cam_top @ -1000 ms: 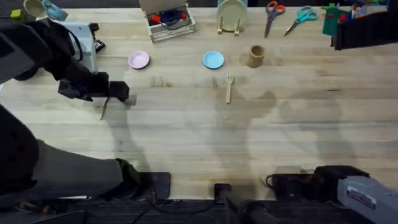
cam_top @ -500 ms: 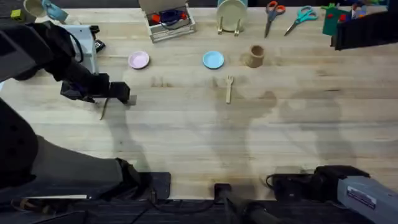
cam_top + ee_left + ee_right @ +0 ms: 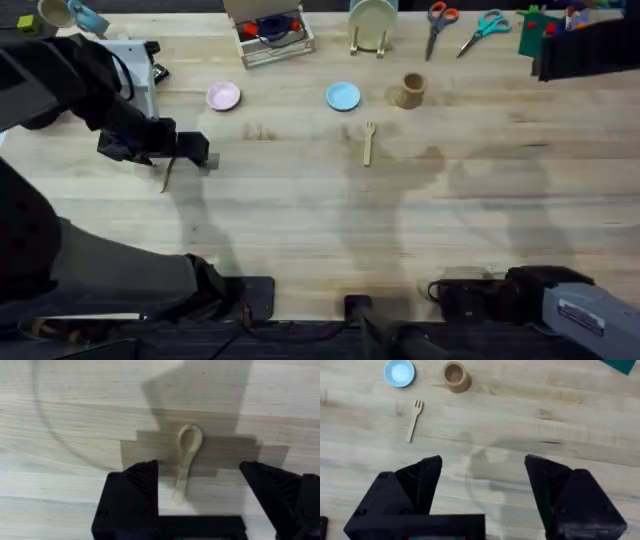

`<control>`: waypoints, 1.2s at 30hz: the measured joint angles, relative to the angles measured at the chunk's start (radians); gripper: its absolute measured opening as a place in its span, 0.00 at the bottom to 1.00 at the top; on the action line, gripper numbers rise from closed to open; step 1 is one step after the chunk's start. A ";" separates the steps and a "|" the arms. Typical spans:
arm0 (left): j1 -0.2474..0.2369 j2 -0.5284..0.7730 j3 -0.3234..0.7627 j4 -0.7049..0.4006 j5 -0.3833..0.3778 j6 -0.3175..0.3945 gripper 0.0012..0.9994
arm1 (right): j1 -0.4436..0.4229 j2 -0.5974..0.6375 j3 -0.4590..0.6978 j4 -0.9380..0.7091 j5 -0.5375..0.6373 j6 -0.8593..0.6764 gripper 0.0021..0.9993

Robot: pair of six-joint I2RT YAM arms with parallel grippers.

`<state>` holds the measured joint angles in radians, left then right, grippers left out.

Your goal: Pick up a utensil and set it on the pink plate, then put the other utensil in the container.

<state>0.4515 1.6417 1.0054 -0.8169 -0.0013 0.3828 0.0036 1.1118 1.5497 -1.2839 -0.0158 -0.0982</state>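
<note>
A small light-wood spoon [image 3: 187, 457] lies flat on the table, its handle showing by my left gripper [image 3: 190, 155] at the left side of the table. The left gripper [image 3: 200, 491] is open, its black fingers [image 3: 132, 491] on either side of the spoon's handle without touching it. The pink plate [image 3: 223, 96] sits a little beyond and to the right. A wooden fork [image 3: 368, 142] [image 3: 413, 420] lies mid-table, just in front of the tan container [image 3: 409, 90] [image 3: 455, 375]. My right gripper [image 3: 482, 487] hangs open and empty, well short of the fork.
A light-blue plate [image 3: 343, 96] sits between the pink plate and the container. Along the back edge stand a whitish crate with red and blue contents [image 3: 268, 32], a pale-green plate in a rack [image 3: 372, 22] and scissors [image 3: 440, 22].
</note>
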 joint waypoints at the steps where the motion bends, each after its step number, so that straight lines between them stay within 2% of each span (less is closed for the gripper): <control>1: 0.000 0.000 0.000 0.000 0.000 0.000 0.99 | 0.000 0.000 0.000 0.000 0.000 0.000 1.00; 15: 0.000 0.000 0.000 -0.001 0.002 0.004 0.99 | 0.000 0.000 0.000 0.000 0.000 0.000 1.00; 17: 0.000 0.001 0.000 -0.003 0.010 0.004 0.90 | 0.000 0.000 0.000 0.000 0.000 0.000 0.99; 22: -0.010 0.006 0.000 -0.010 0.043 0.007 0.49 | 0.000 0.000 0.000 0.000 0.000 0.000 0.99; 26: -0.010 0.006 0.000 -0.009 0.047 0.007 0.29 | 0.000 0.000 0.000 0.000 0.000 0.000 1.00; 28: -0.010 0.006 0.000 -0.008 0.047 0.007 0.10 | 0.000 0.000 0.000 0.000 0.000 0.000 1.00; 30: -0.010 0.006 0.003 -0.010 0.048 0.007 0.05 | 0.000 0.000 0.000 0.000 0.000 0.000 0.99; 36: -0.010 0.006 0.003 -0.011 0.048 0.007 0.05 | 0.000 0.000 0.000 0.000 0.000 0.000 1.00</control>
<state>0.4419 1.6482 1.0084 -0.8276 0.0463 0.3894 0.0036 1.1118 1.5497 -1.2842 -0.0158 -0.0982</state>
